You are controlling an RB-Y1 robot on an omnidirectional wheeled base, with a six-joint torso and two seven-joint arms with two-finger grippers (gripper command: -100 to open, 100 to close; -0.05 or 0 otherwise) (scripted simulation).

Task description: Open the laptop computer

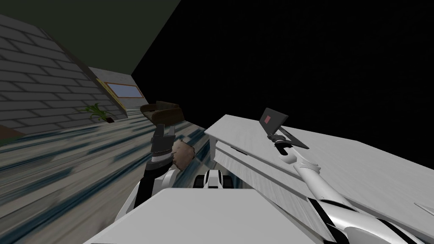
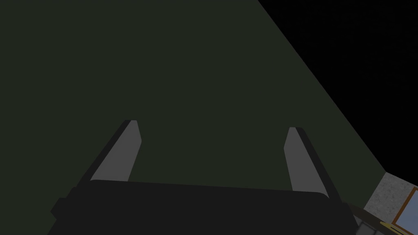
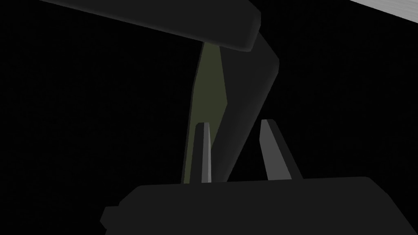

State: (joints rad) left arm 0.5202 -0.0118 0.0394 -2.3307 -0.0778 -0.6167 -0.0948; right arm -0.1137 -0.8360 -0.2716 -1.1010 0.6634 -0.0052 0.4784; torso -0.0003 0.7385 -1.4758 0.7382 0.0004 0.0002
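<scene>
A dark laptop (image 1: 279, 127) stands partly open on the white desk (image 1: 339, 161), its lid (image 1: 273, 120) raised and showing a red square. My right gripper (image 1: 275, 139) is at the laptop's near corner. In the right wrist view that gripper (image 3: 234, 124) is partly open by the edge of one dark slab, the lid (image 3: 245, 102), with the other slab (image 3: 163, 20) angled away above it. My left gripper (image 1: 164, 131) is raised over the floor, away from the desk. In its own wrist view the left gripper (image 2: 212, 126) is open and holds nothing.
The desk's front edge (image 1: 254, 173) runs just ahead of me. A brown armchair (image 1: 163, 112) and a brown round cushion (image 1: 183, 154) are on the floor to the left, with a potted plant (image 1: 97, 112) by the brick wall. A black area lies beyond the desk.
</scene>
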